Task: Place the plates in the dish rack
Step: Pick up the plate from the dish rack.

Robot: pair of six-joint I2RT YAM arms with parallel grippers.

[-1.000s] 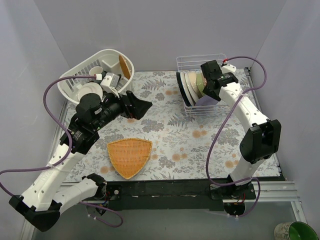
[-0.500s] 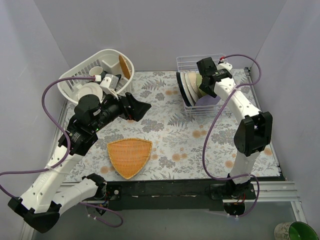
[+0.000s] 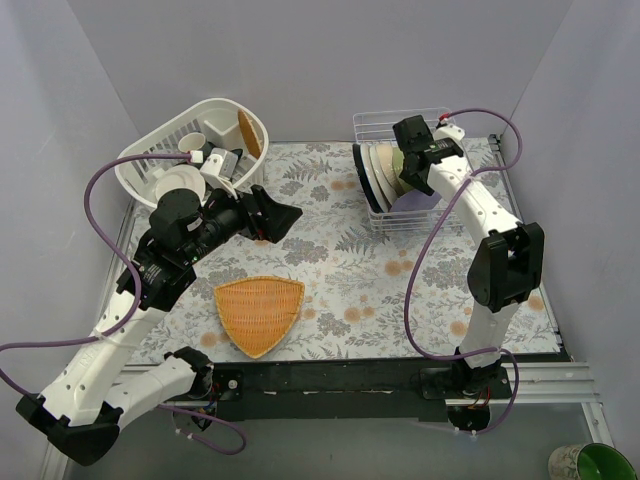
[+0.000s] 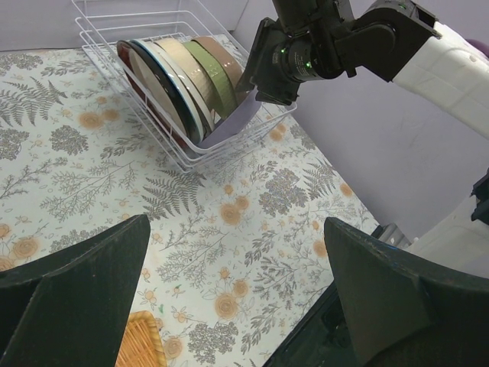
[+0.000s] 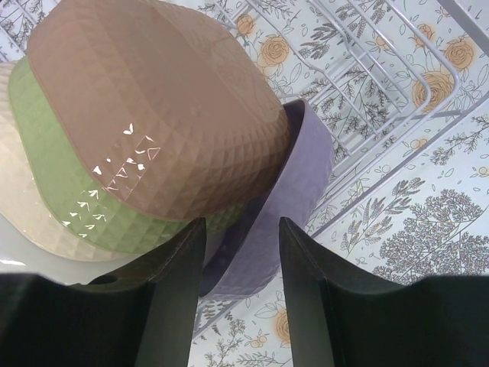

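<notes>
Right gripper [image 5: 241, 229], jaws parted and empty, hangs over the white wire dish rack [image 3: 395, 120]. Just beyond it the lilac rounded-square dish [image 5: 306, 168] leans slanted, seemingly unslotted, and may slide out.

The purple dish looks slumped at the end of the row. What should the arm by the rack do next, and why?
Probably close the right pincer on the purple dish and tip it upright against the brown dish. The pincer is open just above it, and the dish leans out over the rail of the rack while the others stand on edge.
</notes>
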